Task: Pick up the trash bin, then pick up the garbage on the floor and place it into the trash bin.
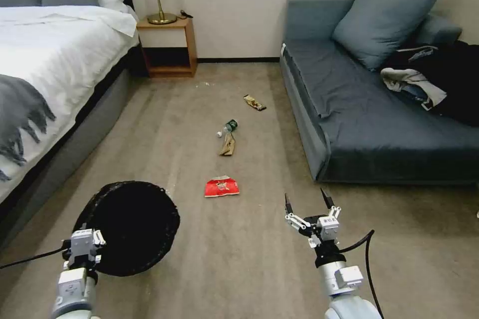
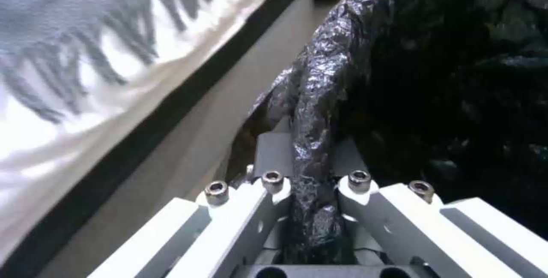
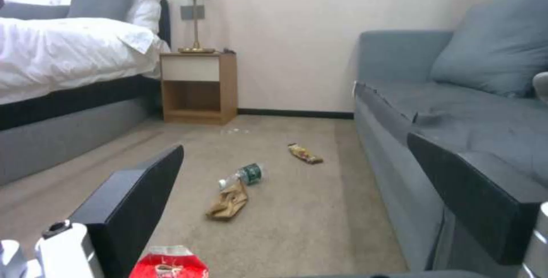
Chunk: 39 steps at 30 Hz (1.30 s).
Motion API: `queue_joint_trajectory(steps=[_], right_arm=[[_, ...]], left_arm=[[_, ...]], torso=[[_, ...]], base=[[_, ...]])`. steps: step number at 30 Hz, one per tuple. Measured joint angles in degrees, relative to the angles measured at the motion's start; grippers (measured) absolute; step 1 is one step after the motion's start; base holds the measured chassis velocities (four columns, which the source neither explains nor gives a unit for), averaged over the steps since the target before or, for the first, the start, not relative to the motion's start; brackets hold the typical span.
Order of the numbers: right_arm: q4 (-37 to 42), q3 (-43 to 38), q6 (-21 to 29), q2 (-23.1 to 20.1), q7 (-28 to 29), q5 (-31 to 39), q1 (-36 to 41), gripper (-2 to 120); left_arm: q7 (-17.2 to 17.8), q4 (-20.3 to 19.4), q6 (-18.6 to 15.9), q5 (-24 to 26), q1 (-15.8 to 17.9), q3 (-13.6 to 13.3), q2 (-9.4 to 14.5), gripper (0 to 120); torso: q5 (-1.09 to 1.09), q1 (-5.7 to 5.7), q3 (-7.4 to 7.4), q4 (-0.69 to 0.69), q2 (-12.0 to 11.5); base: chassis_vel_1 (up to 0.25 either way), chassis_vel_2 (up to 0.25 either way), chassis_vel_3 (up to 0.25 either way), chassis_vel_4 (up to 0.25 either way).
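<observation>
Black-lined bin (image 1: 130, 227) held at its rim by left claw (image 1: 83, 245), low on the left beside the bed (image 1: 50, 60).
Risk: the pinch looks to be mostly bag film, so it may slip; right claw (image 1: 309, 203) gapes wide just short of the red packet (image 1: 221, 187), with bottle (image 1: 228, 127), paper bag (image 1: 227, 145) and wrapper (image 1: 254, 102) farther off on the floor.

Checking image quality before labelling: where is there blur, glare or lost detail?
Head view: bin interior is featureless black; the floor litter stays legible. Left wrist view: bed throw is soft and out of focus, bag plastic shows specular glints by the left claw. Right wrist view: near fingers blurred, bottle sharper.
</observation>
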<state>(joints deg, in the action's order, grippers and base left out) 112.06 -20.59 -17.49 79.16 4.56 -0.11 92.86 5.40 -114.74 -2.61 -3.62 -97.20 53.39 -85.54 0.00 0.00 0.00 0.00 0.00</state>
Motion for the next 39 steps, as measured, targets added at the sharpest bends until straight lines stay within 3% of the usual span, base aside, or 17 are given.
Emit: queue_joint_trajectory(steps=[6, 24, 31, 39], right_arm=[[-0.4, 0.0, -0.4, 0.3, 0.1, -0.4, 0.0, 100], [-1.6, 0.4, -0.3, -0.6, -0.1, 0.6, -1.2, 100], [-3.4, 1.9, -0.6, -4.7, -0.2, 0.5, -2.4, 100], [-6.2, 7.0, 1.1, -12.4, -1.4, 1.5, -6.0, 100]], left_arm=[[0.4, 0.7, -0.2, -0.4, 0.2, 1.3, 0.0, 5], [0.5, 0.9, 0.0, 1.0, 0.7, 0.1, -0.7, 5], [0.3, 0.9, -0.1, 1.3, 0.7, 0.1, -0.8, 5], [-0.3, 1.4, 0.5, 2.4, 0.7, 0.5, -0.6, 5]], torso=[[0.0, 0.0, 0.0, 0.0, 0.0], [-0.02, 0.0, 0.01, -0.01, 0.0], [0.0, 0.01, 0.02, -0.01, 0.0], [0.01, 0.0, 0.0, 0.0, 0.0]], base=[[-0.087, 0.074, 0.074, -0.067], [-0.235, 0.244, 0.241, -0.249], [-0.216, 0.213, 0.228, -0.195], [0.013, -0.004, -0.011, -0.002]])
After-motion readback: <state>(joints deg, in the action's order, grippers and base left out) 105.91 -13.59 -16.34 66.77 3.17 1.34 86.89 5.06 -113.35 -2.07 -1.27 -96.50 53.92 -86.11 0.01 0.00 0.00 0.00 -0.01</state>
